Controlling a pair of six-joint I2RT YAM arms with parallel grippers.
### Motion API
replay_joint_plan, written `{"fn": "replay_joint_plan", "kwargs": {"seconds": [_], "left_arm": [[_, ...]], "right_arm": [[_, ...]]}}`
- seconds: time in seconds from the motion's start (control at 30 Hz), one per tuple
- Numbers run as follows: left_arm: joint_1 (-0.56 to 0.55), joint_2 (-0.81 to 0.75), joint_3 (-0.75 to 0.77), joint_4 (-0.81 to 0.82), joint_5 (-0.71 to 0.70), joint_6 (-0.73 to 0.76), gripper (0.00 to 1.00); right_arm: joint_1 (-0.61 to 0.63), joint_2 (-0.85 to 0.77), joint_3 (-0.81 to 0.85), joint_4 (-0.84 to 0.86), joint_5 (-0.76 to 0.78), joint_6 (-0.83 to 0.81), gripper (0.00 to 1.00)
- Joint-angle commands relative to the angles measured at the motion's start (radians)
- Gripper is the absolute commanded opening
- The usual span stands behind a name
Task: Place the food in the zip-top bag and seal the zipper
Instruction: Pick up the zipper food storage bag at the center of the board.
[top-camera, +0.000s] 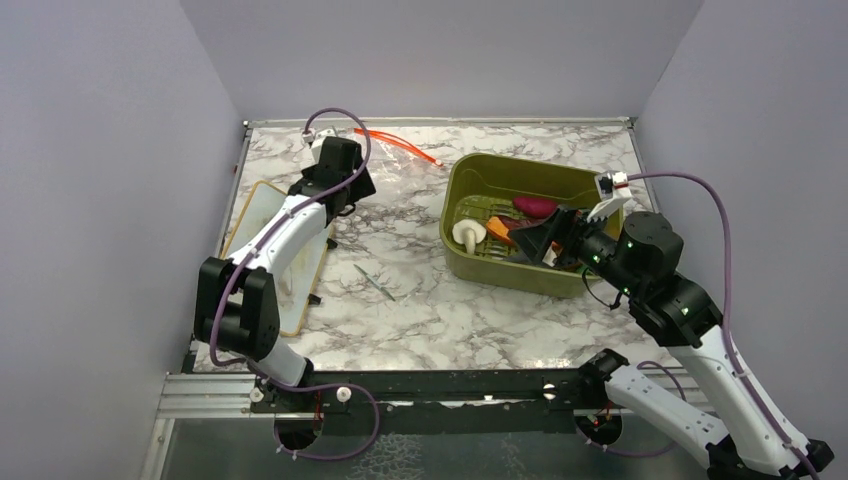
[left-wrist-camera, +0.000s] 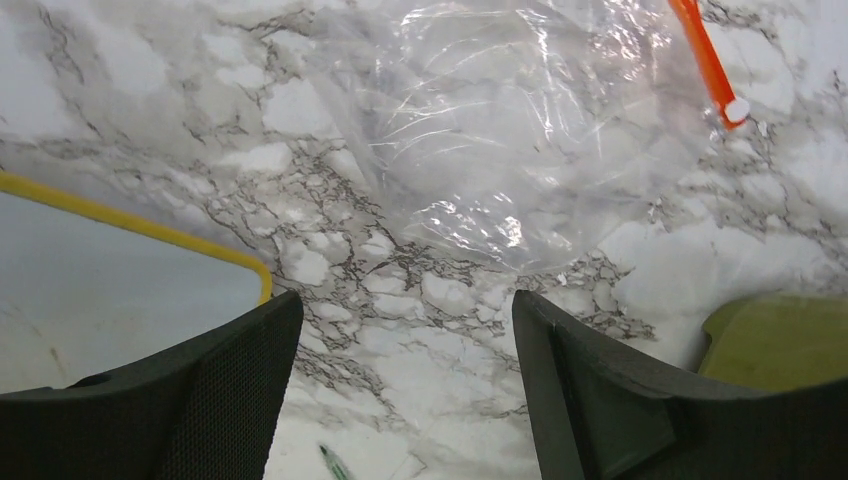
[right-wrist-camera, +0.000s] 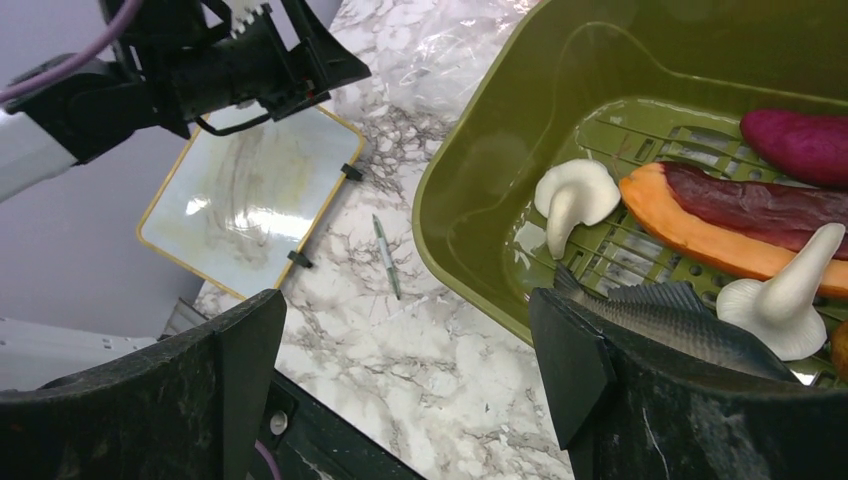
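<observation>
The food lies in an olive-green tub (top-camera: 480, 175): a white mushroom (right-wrist-camera: 575, 195), an orange crescent slice (right-wrist-camera: 680, 225) with a dark red piece (right-wrist-camera: 760, 200) on it, a purple piece (right-wrist-camera: 800, 145), a second mushroom (right-wrist-camera: 790, 295) and a grey fish (right-wrist-camera: 680, 320). The clear zip-top bag (left-wrist-camera: 500, 130) lies flat on the marble, its red-orange zipper (left-wrist-camera: 710, 60) at the far side. My left gripper (left-wrist-camera: 405, 305) hangs open above the table just short of the bag. My right gripper (right-wrist-camera: 405, 310) is open high above the tub, holding nothing.
A yellow-rimmed white board (top-camera: 275, 250) lies at the left under the left arm. A thin green pen (top-camera: 375, 282) rests on the marble between board and tub. Purple walls close in the left, back and right sides.
</observation>
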Motion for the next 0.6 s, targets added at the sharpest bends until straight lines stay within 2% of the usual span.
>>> {"fn": "replay_joint_plan", "kwargs": {"seconds": [0.0, 0.2, 0.43, 0.57], "left_arm": [[0.017, 0.02, -0.04, 0.077, -0.066, -0.325, 0.76], [0.017, 0.078, -0.068, 0.129, -0.057, -0.509, 0.68], [0.017, 0.201, -0.03, 0.145, -0.03, -0.543, 0.58], [0.018, 0.253, -0.023, 0.181, -0.023, -0.558, 0.57]], "right_arm": [[-0.005, -0.02, 0.041, 0.008, 0.004, -0.011, 0.92], [-0.005, -0.031, 0.018, -0.003, 0.009, -0.004, 0.92], [-0.005, -0.027, 0.016, -0.016, 0.007, 0.023, 0.91], [-0.005, -0.023, 0.029, -0.018, -0.006, 0.029, 0.91]]}}
